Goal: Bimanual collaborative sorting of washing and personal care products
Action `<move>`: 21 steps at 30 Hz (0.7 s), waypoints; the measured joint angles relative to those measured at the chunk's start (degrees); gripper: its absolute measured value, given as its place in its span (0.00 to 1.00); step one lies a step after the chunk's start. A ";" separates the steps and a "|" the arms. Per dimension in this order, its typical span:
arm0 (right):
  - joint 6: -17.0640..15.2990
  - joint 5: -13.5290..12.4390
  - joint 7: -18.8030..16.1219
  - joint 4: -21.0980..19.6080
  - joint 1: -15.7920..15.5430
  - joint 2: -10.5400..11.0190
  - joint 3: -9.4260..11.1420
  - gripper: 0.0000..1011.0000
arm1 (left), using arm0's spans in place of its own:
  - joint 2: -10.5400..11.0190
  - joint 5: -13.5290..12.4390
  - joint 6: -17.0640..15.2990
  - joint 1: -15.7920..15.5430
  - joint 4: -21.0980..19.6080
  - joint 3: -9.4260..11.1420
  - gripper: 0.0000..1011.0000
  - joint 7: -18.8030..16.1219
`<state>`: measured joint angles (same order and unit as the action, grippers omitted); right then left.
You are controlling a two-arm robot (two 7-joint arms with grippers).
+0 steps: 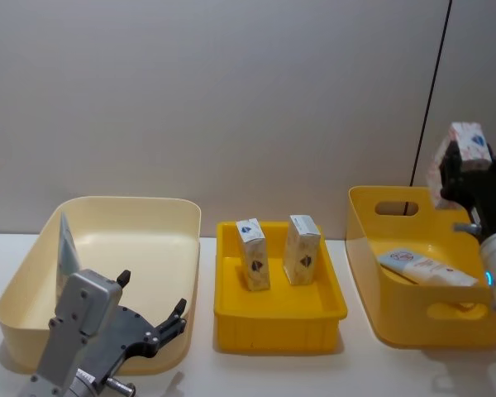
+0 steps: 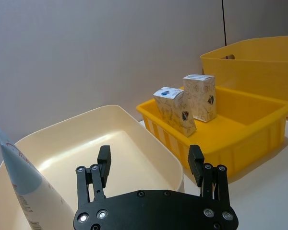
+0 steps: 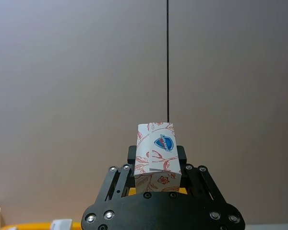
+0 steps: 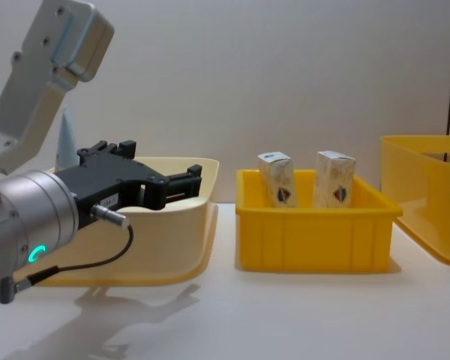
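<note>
Midway through sorting. Right claw (image 1: 467, 178) clamped on a red-printed carton (image 1: 468, 142), raised above the right yellow bin (image 1: 372, 273). Left claw (image 2: 150, 165) wide, empty, over the cream bin (image 1: 182, 217). Two cartons (image 1: 253, 254) already in the middle tray (image 1: 281, 318).

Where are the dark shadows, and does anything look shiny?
Chest view: the left gripper casts a grey shadow on the white table. Left wrist view: a bright sheen lies on the cream bin floor. Head view: soft shadows lie under the small yellow tray.

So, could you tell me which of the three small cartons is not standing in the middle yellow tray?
The red-printed carton, held up by the right gripper; two others stand in the tray.
</note>
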<state>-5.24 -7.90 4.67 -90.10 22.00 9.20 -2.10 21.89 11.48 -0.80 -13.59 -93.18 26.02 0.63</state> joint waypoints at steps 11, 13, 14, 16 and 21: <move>-6.40 0.77 0.20 -0.35 -1.42 0.87 0.97 0.43 | 0.00 0.00 0.00 0.00 0.00 0.00 0.99 0.00; -7.61 0.95 0.17 0.28 -1.47 0.95 0.96 0.43 | 0.00 0.00 0.00 0.00 0.00 0.00 0.99 0.00; -8.06 1.05 0.15 0.50 -1.47 0.95 0.93 0.43 | 0.00 0.00 0.00 0.00 0.00 0.00 0.99 0.00; -9.04 1.25 0.10 1.38 -1.44 0.95 0.77 0.43 | 0.00 0.00 0.00 0.00 0.00 0.00 0.99 0.00; -10.55 1.86 0.04 3.86 -1.00 0.72 0.16 0.43 | 0.00 0.00 0.00 0.00 0.00 0.00 0.99 0.00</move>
<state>-15.78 -6.04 4.71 -86.23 20.99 9.93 -1.94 21.89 11.48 -0.80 -13.59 -93.18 26.02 0.63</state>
